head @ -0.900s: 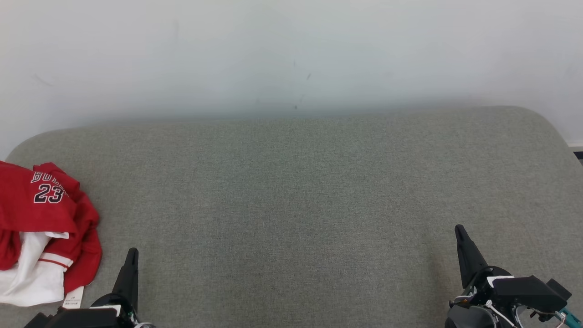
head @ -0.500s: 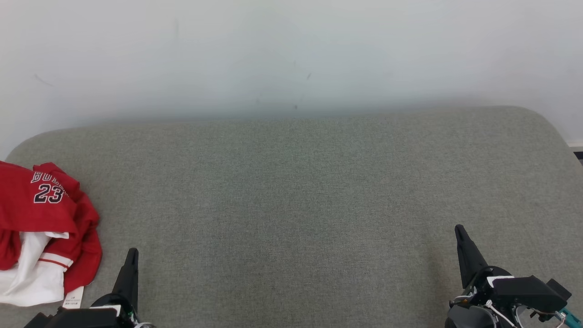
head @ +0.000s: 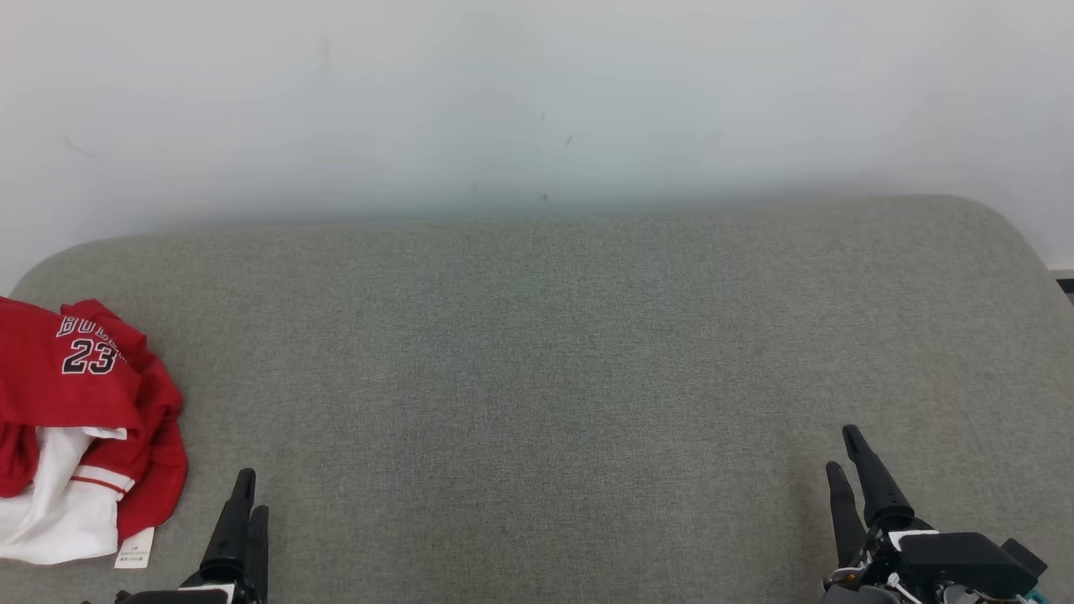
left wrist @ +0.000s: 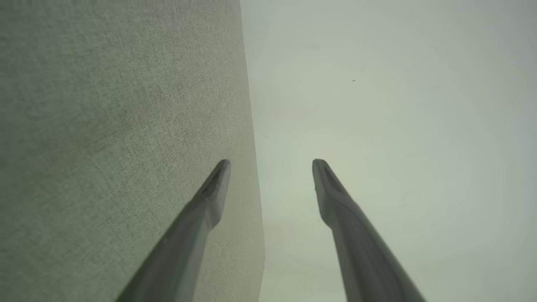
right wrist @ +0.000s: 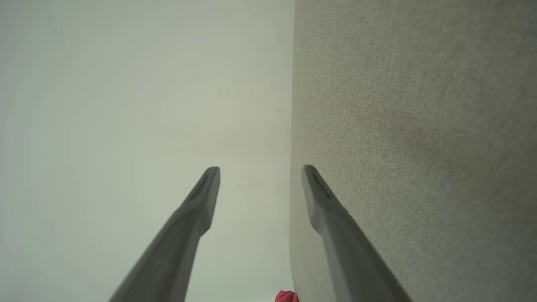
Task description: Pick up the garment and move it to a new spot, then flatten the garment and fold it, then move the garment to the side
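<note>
The garment (head: 80,419), a crumpled red jersey with the number 23 and a white part with a tag, lies at the far left of the grey padded surface (head: 537,361). My left gripper (head: 251,495) sits at the bottom edge, just right of the garment and apart from it, open and empty. Its fingers (left wrist: 209,197) stand well apart in the left wrist view. My right gripper (head: 842,450) is at the lower right, far from the garment, also open with nothing between its fingers (right wrist: 323,201). A red scrap of the garment (right wrist: 286,297) peeks in at the bottom of the right wrist view.
A white wall (head: 537,101) rises behind the padded surface, whose far corners are rounded. The wide grey stretch between the two grippers is bare fabric. A dark strip of floor (head: 1066,285) shows at the right edge.
Both grippers have drawn back toward the bottom edge and opened, so each now shows both fingers. The garment has not moved.
</note>
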You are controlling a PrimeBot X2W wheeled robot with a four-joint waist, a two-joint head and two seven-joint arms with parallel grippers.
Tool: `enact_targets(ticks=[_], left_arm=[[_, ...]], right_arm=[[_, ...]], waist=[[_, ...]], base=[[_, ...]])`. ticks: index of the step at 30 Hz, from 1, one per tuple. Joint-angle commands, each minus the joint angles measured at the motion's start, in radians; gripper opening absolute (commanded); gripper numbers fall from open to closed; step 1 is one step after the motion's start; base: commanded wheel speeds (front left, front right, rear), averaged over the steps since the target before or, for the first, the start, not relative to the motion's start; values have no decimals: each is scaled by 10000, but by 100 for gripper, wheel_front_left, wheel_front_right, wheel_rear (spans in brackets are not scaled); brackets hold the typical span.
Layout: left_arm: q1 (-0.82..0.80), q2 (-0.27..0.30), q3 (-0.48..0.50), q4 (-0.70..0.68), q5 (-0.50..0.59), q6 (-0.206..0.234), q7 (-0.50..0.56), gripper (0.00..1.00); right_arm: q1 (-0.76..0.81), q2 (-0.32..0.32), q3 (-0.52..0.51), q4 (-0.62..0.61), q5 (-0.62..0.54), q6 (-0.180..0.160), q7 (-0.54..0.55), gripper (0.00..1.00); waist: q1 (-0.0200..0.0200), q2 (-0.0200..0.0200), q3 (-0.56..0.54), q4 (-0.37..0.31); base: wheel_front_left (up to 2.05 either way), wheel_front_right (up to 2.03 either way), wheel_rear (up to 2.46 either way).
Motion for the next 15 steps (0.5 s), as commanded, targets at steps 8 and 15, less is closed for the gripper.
enact_targets(ticks=[8,15], left_arm=[[-114,119,-110,-73,1661,0,-460,100],[0,83,-186,-110,3223,0,-784,100]], right_arm=[[-277,-257,374,-95,-1295,22,-471,100],[-257,-227,424,-61,-2850,24,-793,100]], waist=[[0,-1,23,-2],[0,-1,43,-10]], base=[[0,0,0],[0,0,0]])
